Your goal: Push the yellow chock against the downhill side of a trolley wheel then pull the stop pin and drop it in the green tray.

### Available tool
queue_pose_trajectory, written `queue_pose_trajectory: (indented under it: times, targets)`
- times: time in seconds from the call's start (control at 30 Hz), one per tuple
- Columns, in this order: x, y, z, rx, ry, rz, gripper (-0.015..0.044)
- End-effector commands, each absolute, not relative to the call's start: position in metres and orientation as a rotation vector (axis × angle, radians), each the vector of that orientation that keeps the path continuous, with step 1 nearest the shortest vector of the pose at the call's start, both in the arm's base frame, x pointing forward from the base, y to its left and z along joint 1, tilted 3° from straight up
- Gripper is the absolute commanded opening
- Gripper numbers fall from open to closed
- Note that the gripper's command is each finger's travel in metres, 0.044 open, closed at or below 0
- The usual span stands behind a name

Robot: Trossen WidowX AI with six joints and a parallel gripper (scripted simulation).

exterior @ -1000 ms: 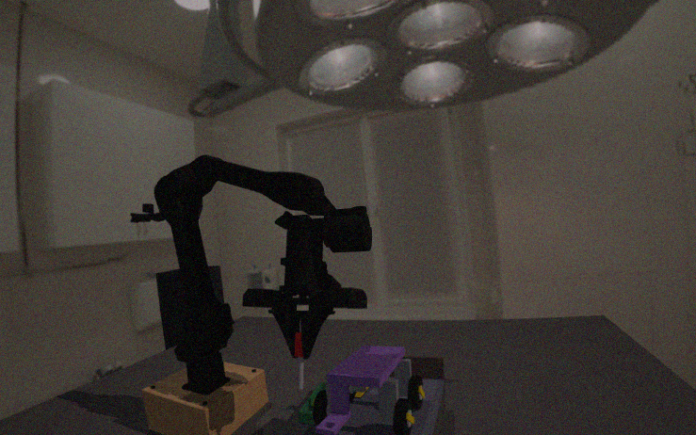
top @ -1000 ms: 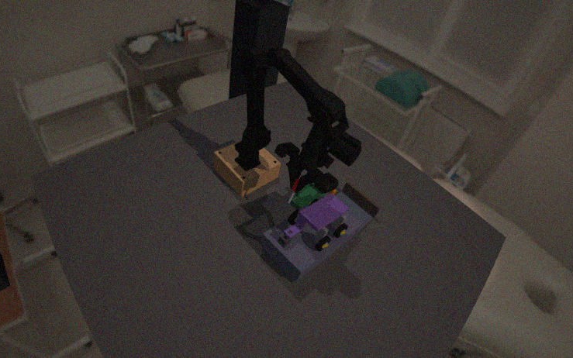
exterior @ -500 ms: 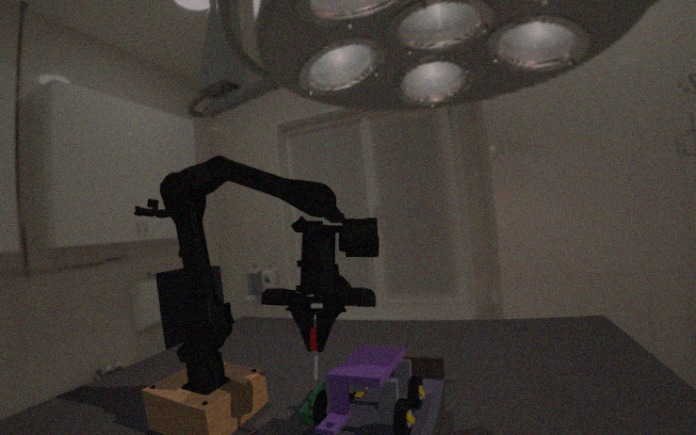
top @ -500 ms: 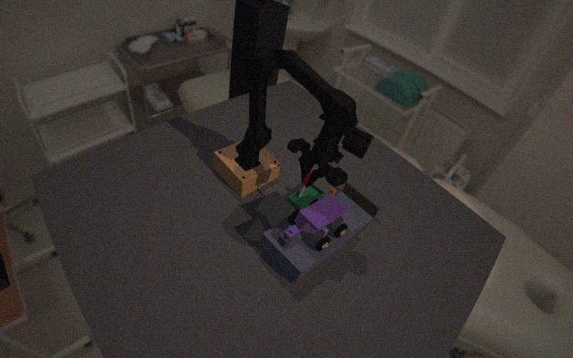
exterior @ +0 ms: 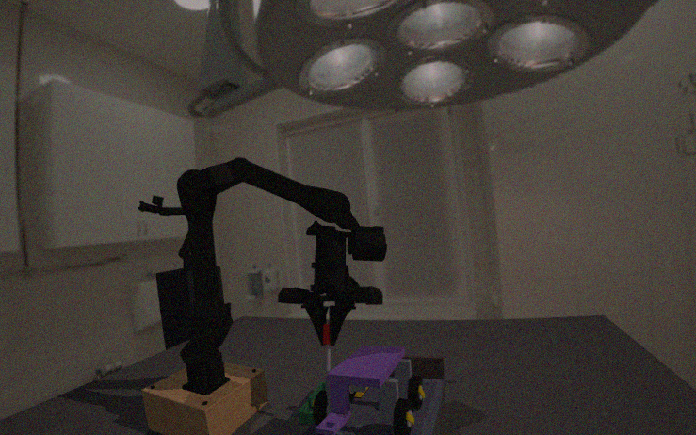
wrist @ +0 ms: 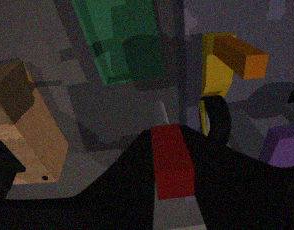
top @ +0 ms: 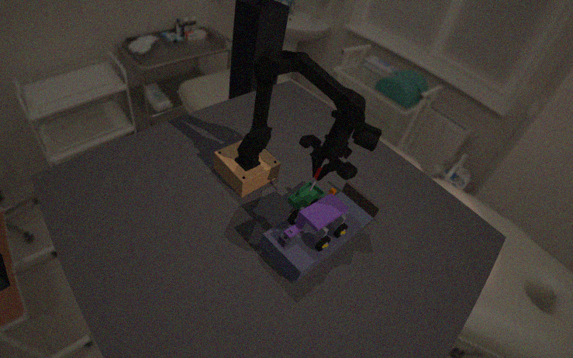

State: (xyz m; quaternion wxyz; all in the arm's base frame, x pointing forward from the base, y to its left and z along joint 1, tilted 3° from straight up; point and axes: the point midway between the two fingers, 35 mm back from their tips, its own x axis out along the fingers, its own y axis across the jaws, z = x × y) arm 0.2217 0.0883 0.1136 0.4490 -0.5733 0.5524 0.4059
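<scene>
My gripper (top: 318, 173) (exterior: 327, 339) (wrist: 164, 135) is shut on the red head of the stop pin (top: 314, 181) (exterior: 329, 355) (wrist: 164, 113). The pin hangs tip down, clear of the trolley; in the wrist view its tip is beside the near end of the green tray (top: 296, 199) (exterior: 307, 413) (wrist: 115, 80). The purple trolley (top: 322, 212) (exterior: 369, 364) (wrist: 288, 150) stands on the grey ramp (top: 302, 262) (exterior: 434, 399). The yellow chock (exterior: 361, 393) (wrist: 216, 77) sits against a trolley wheel (wrist: 222, 120); its orange handle (top: 333, 191) (wrist: 244, 59) sticks up. Its contact is partly hidden.
The wooden box (top: 257, 183) (exterior: 177, 411) (wrist: 41, 132) under the arm's base stands beside the tray. A dark brown block (top: 360, 200) (exterior: 428, 367) is at the ramp's far end. The small purple bracket (top: 291, 231) (exterior: 333, 422) is at the trolley's near end.
</scene>
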Motion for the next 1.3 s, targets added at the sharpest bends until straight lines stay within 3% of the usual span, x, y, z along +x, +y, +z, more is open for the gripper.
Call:
queue_pose_trajectory:
  times: [0.0,0.37,1.27]
  targets:
    - [0.2215,0.1065,0.1125,-1.414,1.362,1.007,0.0]
    - [0.2209,0.1143,0.1117,-1.478,1.308,1.093,0.0]
    - [0.2192,0.1092,0.1122,-2.002,0.694,1.713,0.0]
